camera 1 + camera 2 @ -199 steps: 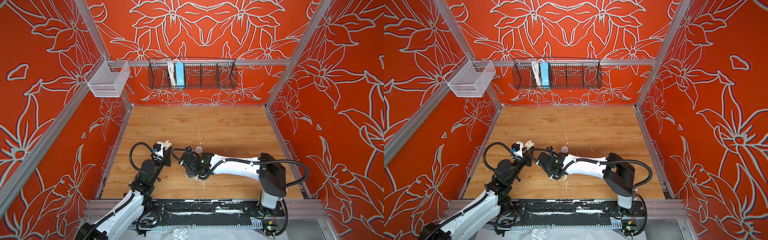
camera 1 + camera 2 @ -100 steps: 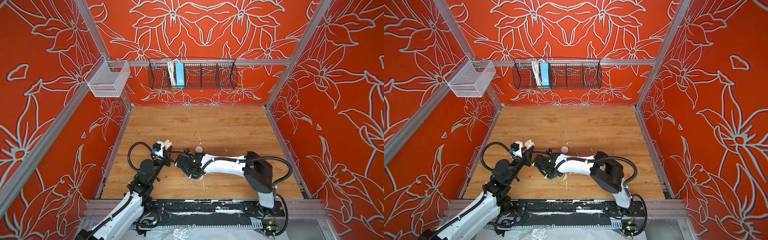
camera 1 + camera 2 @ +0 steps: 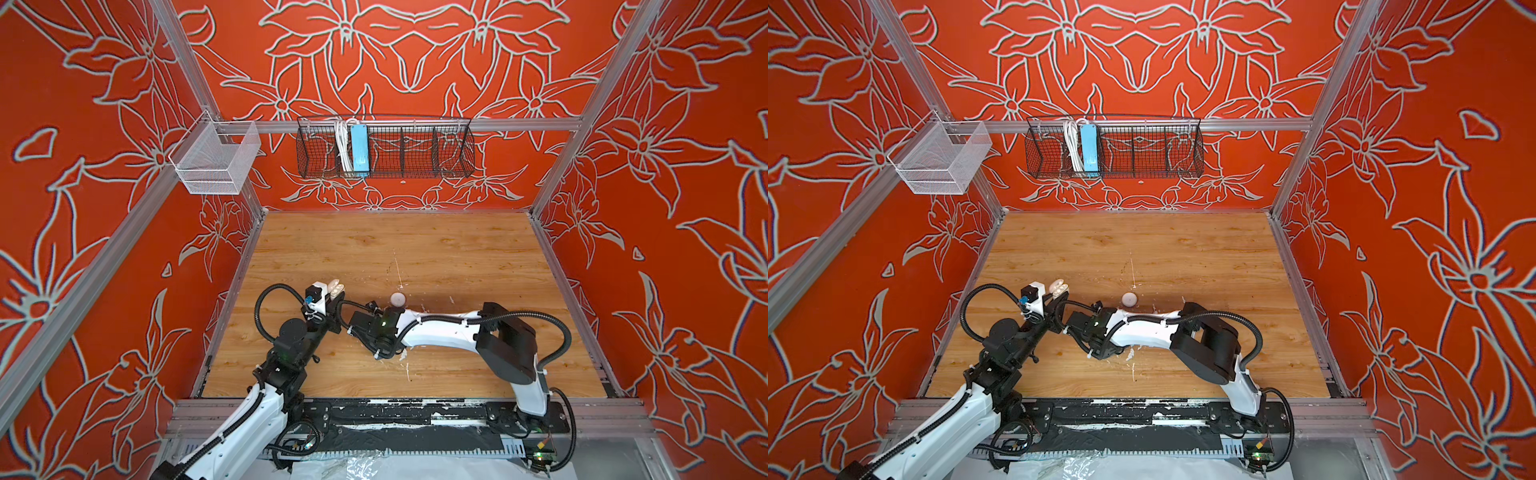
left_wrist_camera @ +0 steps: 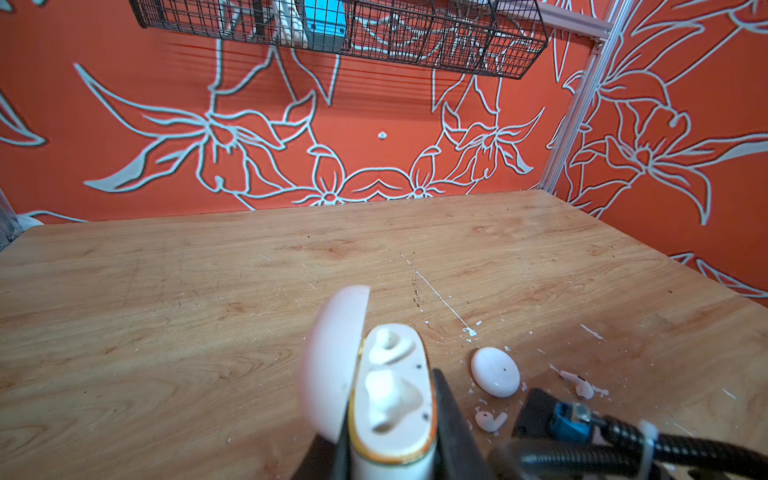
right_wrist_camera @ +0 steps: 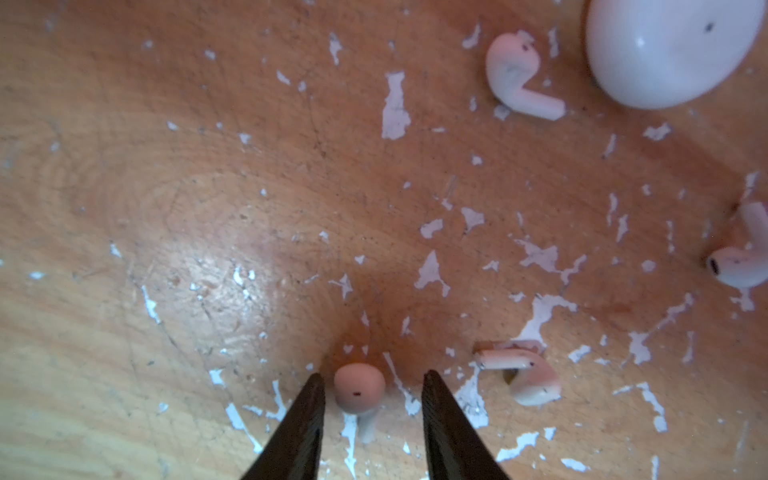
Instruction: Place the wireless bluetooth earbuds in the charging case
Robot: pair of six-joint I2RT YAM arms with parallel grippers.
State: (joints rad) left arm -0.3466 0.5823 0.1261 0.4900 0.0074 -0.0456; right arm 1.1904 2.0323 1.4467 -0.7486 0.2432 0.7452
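No earbud is seated yet. The charging case point(image 4: 395, 386) is held clear of the table point(image 3: 374, 249) by the left gripper point(image 4: 392, 440), whose jaws are clamped on its body; its lid is seen hinged open, and both moulded sockets are shown empty. The right gripper point(image 5: 372, 376) is set low at the wood, its jaws narrowly parted astride one earbud point(image 5: 359, 388); a sliver of gap is seen on each side, so nothing is gripped.

Three further earbuds are seen loose on the wood: one point(image 5: 519, 374) just outside a finger, one point(image 5: 517, 77) near a second, closed case point(image 5: 669, 50), and one point(image 5: 739, 262) at the edge of the right wrist view; which pair belongs to the held case cannot be told. The pinch, lift, carry and seating are judged to be left, and then the same for a second bud.

In both top views the two wrists are crowded together towards the front left of the table, the held case point(image 3: 336, 287) just beside the right arm's wrist; the carry is judged short but tight. The table's edges and the walls are well apart from the work, and the far half of the wood is shown bare; the bud just outside the finger is judged the likeliest to be knocked.
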